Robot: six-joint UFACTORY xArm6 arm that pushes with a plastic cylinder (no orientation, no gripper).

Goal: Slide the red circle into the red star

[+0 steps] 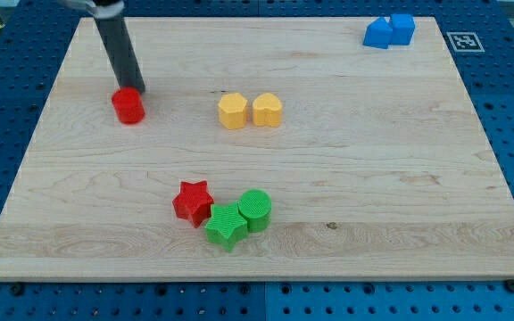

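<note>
The red circle (pixel 128 105) lies at the board's upper left. The red star (pixel 192 201) lies lower, near the bottom middle, touching the green star (pixel 225 226). My dark rod comes down from the view's top left, and my tip (pixel 136 90) rests just above and slightly right of the red circle, touching or nearly touching its top edge. The red star is well below and to the right of the red circle.
A green circle (pixel 255 209) sits against the green star, right of the red star. Two yellow blocks (pixel 232 111) (pixel 267 110) sit side by side right of the red circle. Two blue blocks (pixel 388 31) lie at the top right corner. The wooden board (pixel 373 178) ends at blue table.
</note>
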